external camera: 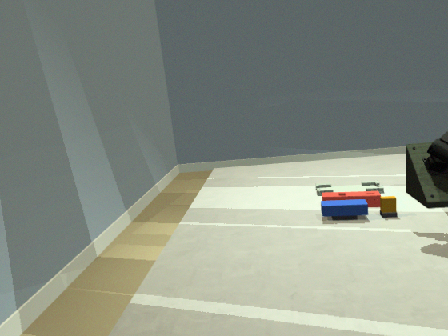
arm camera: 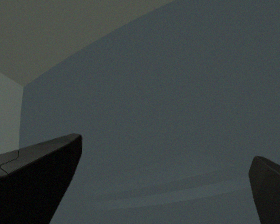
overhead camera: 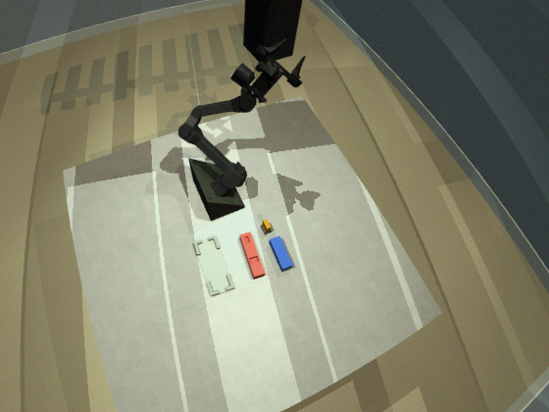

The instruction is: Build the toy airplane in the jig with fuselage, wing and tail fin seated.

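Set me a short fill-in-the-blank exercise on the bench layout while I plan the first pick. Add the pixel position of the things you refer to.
The long red block with sockets point(overhead camera: 257, 266) point(external camera: 351, 199) lies between the flat pale-green corner-walled jig and the rectangular ____ block.
The smallest loose piece, a short upright block on a dark foot, is ____.
The black two-fingered end effector point(overhead camera: 292, 57) point(arm camera: 169, 156) has its fingers standing ____.
Raised walls stand at the jig's four ____.

Missing words: blue; orange; apart; corners
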`<state>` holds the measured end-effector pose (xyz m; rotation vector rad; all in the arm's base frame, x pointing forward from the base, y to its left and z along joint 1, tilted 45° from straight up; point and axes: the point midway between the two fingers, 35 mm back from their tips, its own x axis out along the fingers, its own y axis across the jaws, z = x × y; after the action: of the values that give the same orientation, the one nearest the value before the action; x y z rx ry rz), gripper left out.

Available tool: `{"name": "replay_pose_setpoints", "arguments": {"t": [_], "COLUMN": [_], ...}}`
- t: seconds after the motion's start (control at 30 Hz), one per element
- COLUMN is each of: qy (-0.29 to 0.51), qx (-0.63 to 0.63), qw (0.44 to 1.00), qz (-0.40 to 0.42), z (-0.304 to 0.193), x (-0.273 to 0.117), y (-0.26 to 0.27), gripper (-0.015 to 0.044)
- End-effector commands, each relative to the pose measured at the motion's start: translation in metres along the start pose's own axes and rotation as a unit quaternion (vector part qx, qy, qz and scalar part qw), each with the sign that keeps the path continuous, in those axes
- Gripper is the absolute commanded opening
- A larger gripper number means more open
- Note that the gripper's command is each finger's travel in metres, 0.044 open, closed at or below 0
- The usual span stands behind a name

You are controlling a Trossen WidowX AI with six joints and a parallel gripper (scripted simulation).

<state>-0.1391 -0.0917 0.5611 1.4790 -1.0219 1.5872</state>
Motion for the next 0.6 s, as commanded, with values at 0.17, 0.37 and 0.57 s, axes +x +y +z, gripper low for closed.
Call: {"name": "replay_pose_setpoints", "arguments": {"t": [0.17, 0.37, 0.57], "qy": [0.032, 0.079, 0.136], "qx": [-0.071, -0.188, -0.283], "qw": [0.994, 0.956, 0.889], "qz": [-0.082, -0.212, -0.334], "z": [-0.021, -0.037, -0.036], "x": [0.011, 0.011, -0.011], "y": [-0.058, -0.156, -0.248], "gripper": [0.044, 0.044, 0.044]}}
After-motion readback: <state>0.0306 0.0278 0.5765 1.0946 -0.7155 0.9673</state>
